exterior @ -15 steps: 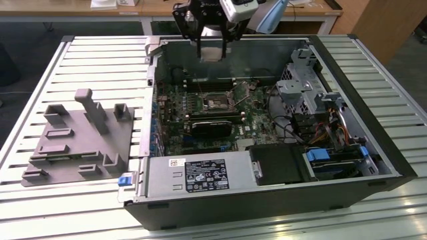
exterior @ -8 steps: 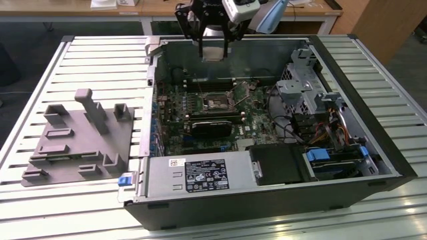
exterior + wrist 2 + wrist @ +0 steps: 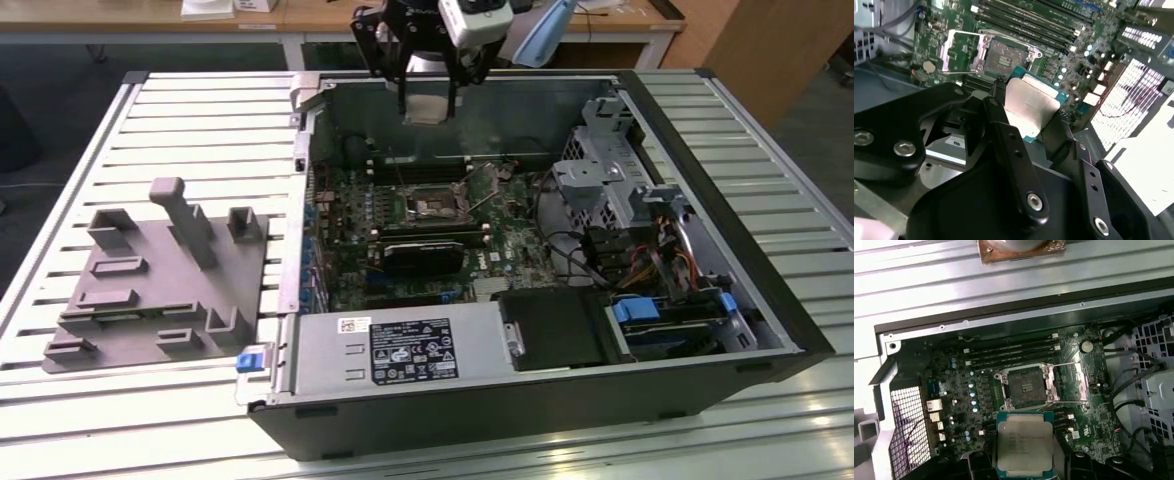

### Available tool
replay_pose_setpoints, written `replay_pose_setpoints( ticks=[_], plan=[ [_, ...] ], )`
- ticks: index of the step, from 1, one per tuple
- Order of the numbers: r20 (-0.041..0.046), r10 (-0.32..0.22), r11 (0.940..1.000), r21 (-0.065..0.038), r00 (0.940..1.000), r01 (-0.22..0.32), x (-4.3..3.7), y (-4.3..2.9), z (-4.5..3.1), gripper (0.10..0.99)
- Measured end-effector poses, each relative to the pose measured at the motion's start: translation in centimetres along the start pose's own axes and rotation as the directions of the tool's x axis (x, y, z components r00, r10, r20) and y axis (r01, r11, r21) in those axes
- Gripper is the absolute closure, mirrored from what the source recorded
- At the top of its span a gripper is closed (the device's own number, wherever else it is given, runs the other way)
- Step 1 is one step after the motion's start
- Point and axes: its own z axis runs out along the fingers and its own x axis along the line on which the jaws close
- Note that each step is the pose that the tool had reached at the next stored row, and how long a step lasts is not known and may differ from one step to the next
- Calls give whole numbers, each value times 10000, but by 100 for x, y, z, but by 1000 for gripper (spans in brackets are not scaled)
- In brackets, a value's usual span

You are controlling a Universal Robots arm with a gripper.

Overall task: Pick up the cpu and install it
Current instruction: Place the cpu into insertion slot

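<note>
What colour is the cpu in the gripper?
The cpu has a silver top with a green edge, clearest in the first wrist view.

A grey fixture plate [image 3: 147, 290] lies at left. An open computer case [image 3: 534, 410] fills the centre, on a slatted table [image 3: 200, 130].
</note>
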Motion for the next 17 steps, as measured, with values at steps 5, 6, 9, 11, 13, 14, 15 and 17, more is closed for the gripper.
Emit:
replay_pose_setpoints(
  ticks=[5,6,9,11,13,14,15,17],
  plan=[
    [42,884,9961,19,9961,-884,0,0,4,549],
    [50,1064,9943,22,9943,-1064,0,0,5,549],
    [76,1592,9872,32,9872,-1592,0,0,8,549],
    [94,1926,9813,37,9812,-1927,0,0,11,549],
    [110,2256,9742,42,9742,-2257,0,0,13,549],
    [119,2429,9700,44,9700,-2430,0,0,14,549],
    [128,2593,9658,46,9657,-2594,0,0,15,549],
    [145,2920,9564,49,9563,-2921,0,-1,18,549]
  ],
)
